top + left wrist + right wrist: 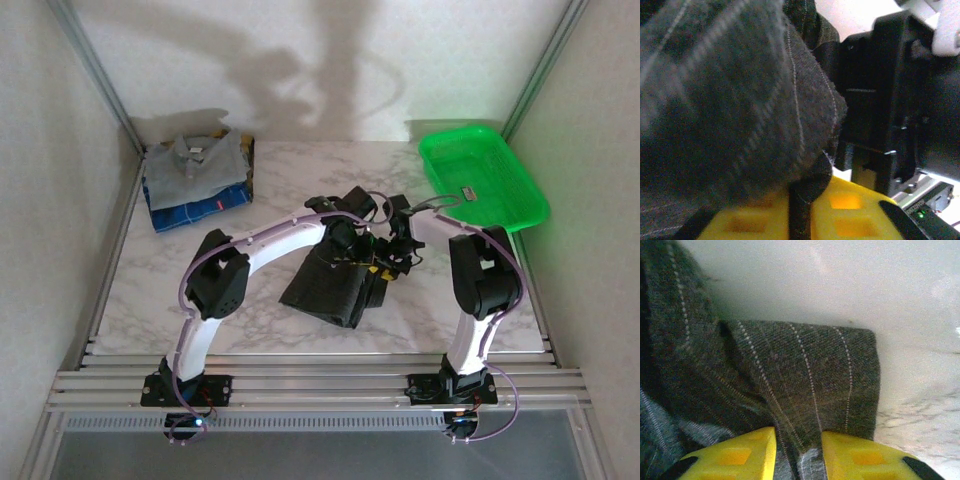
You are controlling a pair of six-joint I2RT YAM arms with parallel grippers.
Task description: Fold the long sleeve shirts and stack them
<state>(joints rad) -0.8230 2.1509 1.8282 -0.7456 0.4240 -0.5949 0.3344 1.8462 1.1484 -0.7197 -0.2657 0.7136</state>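
The dark pinstriped long sleeve shirt (330, 288) lies folded in a compact bundle at the table's middle. Both grippers meet over its far right corner. My left gripper (354, 246) (801, 202) has its yellow fingers (850, 215) close together, with a strip of the dark cloth (740, 100) caught between them. My right gripper (400, 250) (799, 452) is partly open over a folded edge of the same shirt (805, 375), its yellow pads (740, 455) apart. A grey-blue collared shirt (197, 160) lies folded at the back left.
The grey-blue shirt rests on a folded blue garment (205, 210) near the left wall. A bright green plastic basket (485, 180) stands at the back right. The right arm's black housing (890, 100) is close beside the left gripper. Marble tabletop (150, 300) shows round the dark shirt.
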